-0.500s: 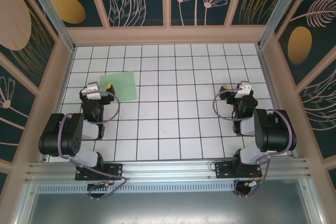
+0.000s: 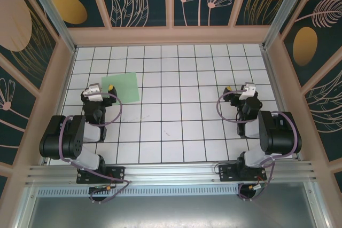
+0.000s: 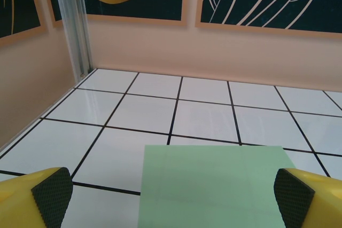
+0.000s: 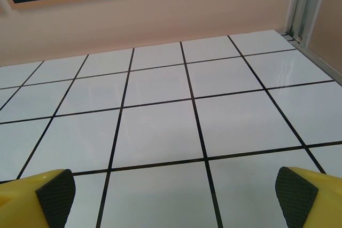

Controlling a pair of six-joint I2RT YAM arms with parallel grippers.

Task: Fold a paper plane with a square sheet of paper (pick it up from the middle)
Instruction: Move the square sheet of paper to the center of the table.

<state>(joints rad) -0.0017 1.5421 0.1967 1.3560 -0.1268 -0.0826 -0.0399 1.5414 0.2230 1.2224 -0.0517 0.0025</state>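
White gridded tabletop (image 2: 176,116) carries the square sheet of paper (image 2: 121,87), pale mint and flat, at its far left. The left gripper (image 2: 96,89) sits at the sheet's near edge, jaws spread wide, holding nothing. The right gripper (image 2: 247,89), equally spread, stands well apart over bare tiles.

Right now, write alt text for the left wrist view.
A pale mint-green square sheet of paper lies flat on the white gridded table, just ahead of the open left gripper. Its yellow fingers frame the bottom corners.
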